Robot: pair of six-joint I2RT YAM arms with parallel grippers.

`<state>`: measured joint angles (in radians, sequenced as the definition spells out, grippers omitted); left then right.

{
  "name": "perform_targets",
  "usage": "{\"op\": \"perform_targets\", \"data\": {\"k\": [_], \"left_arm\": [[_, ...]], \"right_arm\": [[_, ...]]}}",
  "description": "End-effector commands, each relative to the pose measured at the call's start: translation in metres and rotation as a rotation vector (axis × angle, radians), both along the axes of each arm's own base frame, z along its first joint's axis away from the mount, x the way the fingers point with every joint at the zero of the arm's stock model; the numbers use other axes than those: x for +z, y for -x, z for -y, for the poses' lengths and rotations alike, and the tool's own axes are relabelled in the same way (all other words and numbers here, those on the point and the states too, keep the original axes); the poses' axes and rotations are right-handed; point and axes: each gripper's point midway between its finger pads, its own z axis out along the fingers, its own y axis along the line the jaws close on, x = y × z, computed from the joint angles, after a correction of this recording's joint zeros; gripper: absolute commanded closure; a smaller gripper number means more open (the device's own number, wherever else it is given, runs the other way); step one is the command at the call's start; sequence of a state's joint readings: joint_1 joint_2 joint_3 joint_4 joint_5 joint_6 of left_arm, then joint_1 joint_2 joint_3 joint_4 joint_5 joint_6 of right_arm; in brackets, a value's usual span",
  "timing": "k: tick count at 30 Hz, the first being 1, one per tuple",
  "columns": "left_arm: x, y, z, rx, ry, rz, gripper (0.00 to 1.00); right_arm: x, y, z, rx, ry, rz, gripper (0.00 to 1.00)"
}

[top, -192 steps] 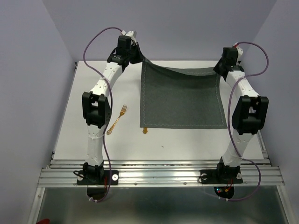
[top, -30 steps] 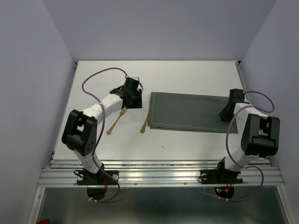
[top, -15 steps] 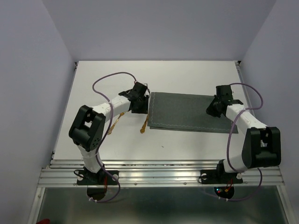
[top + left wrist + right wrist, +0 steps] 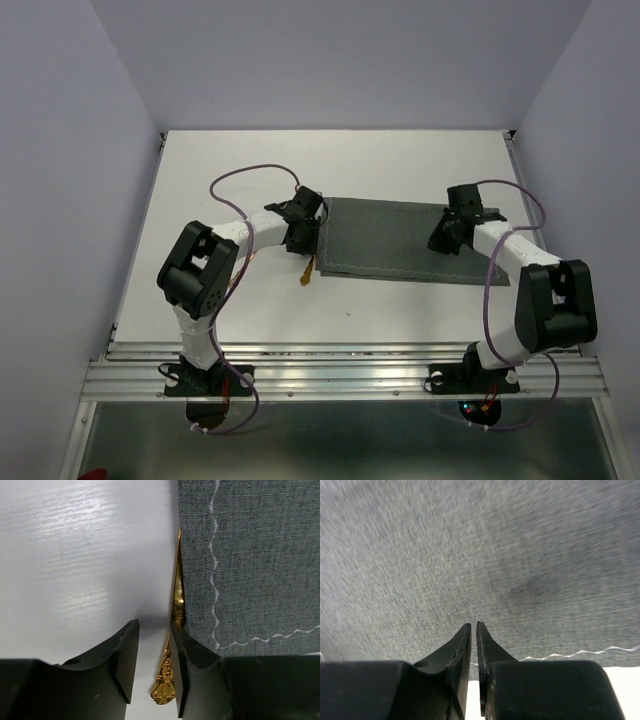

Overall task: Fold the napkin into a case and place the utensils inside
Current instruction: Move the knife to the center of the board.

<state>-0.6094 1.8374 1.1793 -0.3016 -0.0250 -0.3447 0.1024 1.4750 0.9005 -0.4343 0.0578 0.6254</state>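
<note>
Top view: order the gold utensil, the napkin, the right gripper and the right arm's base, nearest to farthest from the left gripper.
From the left gripper:
1. The gold utensil and the napkin, both at its fingertips: too close to call.
2. The right gripper, over the napkin's right part.
3. The right arm's base, at the near right.

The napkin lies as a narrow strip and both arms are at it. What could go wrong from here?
1. The gold utensil lies partly under the left edge of the napkin, with its handle between the open fingers of the left gripper. Closing there may pinch it or drag it along with the cloth.
2. The right gripper is shut above flat cloth, so it may slide over without catching a layer.
</note>
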Motion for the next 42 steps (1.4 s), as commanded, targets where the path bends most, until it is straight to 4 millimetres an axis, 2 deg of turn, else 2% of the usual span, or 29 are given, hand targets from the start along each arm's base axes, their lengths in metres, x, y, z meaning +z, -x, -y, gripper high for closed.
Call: {"op": "perform_targets", "data": {"k": [1, 7, 11, 17, 22, 31, 37, 42], "left_arm": [[-0.012, 0.006, -0.009, -0.001, -0.044, -0.007, 0.59], [-0.019, 0.011, -0.012, -0.009, -0.060, -0.024, 0.59], [-0.007, 0.007, -0.012, 0.007, -0.040, 0.012, 0.59], [0.015, 0.010, -0.008, -0.005, 0.008, 0.055, 0.57], [0.010, 0.022, 0.001, -0.057, 0.022, 0.018, 0.53], [0.001, 0.025, 0.000, -0.069, -0.007, -0.004, 0.53], [-0.001, 0.022, -0.002, -0.076, -0.034, -0.003, 0.53], [-0.003, 0.018, 0.001, -0.074, -0.034, -0.005, 0.54]], "right_arm": [[-0.002, -0.008, -0.016, 0.038, -0.032, 0.015, 0.85], [-0.012, -0.007, -0.020, 0.045, -0.038, -0.008, 0.85], [-0.020, -0.005, -0.020, 0.044, -0.035, -0.026, 0.85], [-0.020, -0.005, -0.021, 0.049, -0.037, -0.023, 0.85], [-0.028, -0.004, -0.025, 0.061, -0.041, -0.039, 0.85], [-0.060, 0.014, -0.004, 0.021, 0.063, -0.129, 0.84], [-0.063, 0.018, 0.008, -0.010, 0.090, -0.139, 0.84], [-0.060, 0.019, 0.008, -0.011, 0.091, -0.134, 0.84]]}}
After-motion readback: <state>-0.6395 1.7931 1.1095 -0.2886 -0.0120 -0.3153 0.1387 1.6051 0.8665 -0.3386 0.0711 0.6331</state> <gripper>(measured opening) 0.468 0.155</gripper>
